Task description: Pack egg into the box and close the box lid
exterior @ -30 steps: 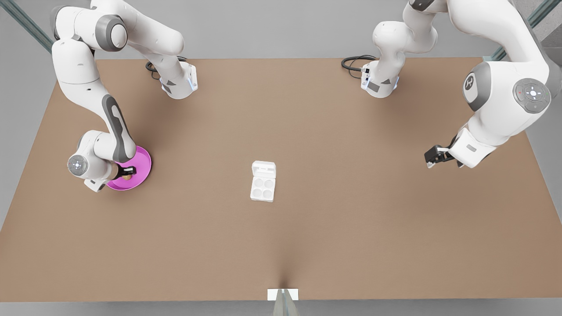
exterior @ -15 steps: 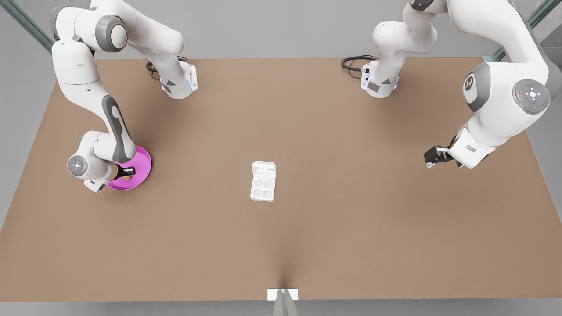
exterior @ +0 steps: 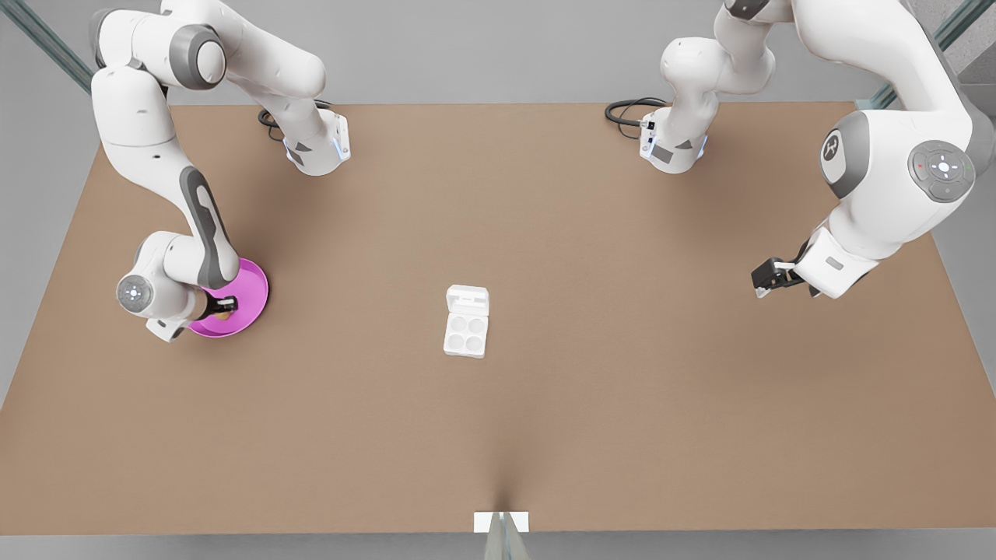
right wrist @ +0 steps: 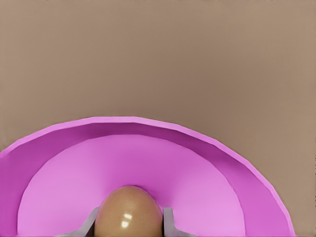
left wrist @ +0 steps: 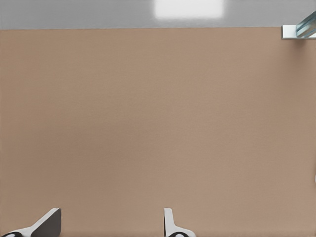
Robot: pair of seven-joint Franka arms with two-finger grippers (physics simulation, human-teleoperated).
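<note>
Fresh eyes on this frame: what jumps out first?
The bright pink plate at the front view's left stands out, with the right end effector down in it, its fingers on either side of the brown egg. Mid-table, the white box lies open, four cups empty, lid flat behind. The left end effector waits open over bare table at the front view's right.

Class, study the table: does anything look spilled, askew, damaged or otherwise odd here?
Nothing stands out. The box sits flat mid-table, slightly skewed to the table's edges, with the box lid laid open and all four cups empty. The egg is intact between the right hand fingers over the pink plate. The left hand waits, open, over bare table.
</note>
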